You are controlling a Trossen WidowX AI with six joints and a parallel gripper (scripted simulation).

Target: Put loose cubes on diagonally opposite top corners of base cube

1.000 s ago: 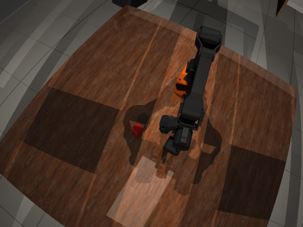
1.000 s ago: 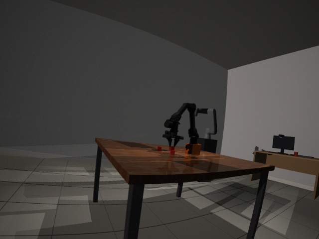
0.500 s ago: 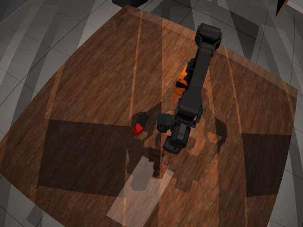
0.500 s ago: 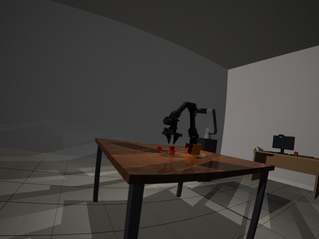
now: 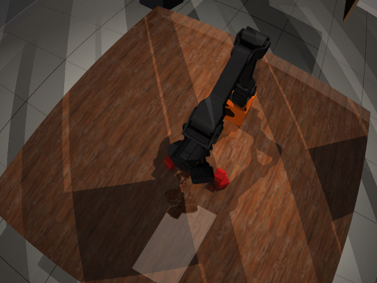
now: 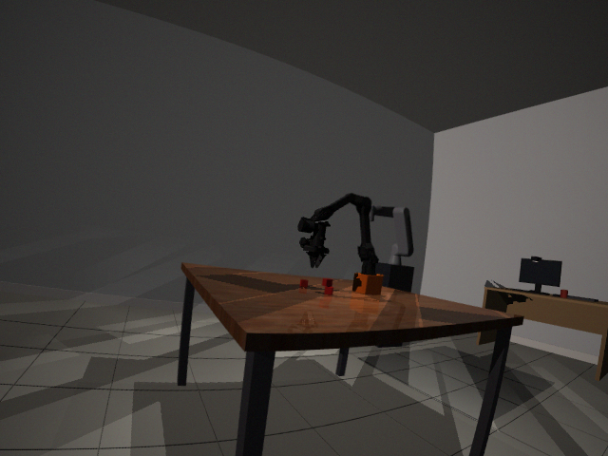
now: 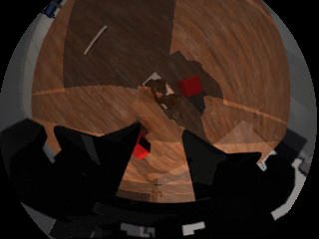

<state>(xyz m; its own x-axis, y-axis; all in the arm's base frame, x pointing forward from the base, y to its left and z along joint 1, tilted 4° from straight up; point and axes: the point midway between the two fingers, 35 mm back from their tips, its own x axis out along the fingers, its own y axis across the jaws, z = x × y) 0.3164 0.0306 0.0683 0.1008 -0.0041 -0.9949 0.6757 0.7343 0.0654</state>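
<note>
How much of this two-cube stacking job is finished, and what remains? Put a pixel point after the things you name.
Done: apparently one placement; the red pair (image 5: 222,180) (image 6: 328,290) (image 7: 142,151) looks stacked and offset, though levelness and exact corner can't be confirmed.

In hand: nothing; the gripper (image 6: 315,265) (image 7: 162,129) is open above the table.

Left: the lone red cube (image 5: 168,162) (image 6: 304,283) (image 7: 189,86) needs placing on the opposite corner, leaving a small gap, then release and withdrawal.

1. A brown wooden table (image 5: 115,100) (image 6: 343,313) (image 7: 120,112) has dark legs, the nearest at six o'clock in the exterior view.
2. Grey tiles cover the floor (image 5: 39,79) (image 6: 206,417), streaked with pale light and shadow.
3. A dark grey wall (image 6: 196,147) spans nine to twelve o'clock; a lighter wall (image 6: 515,196) stands toward three.
4. At four o'clock, a wooden desk (image 6: 549,312) bears a black monitor (image 6: 540,272) and a red cup (image 6: 563,293).
</note>
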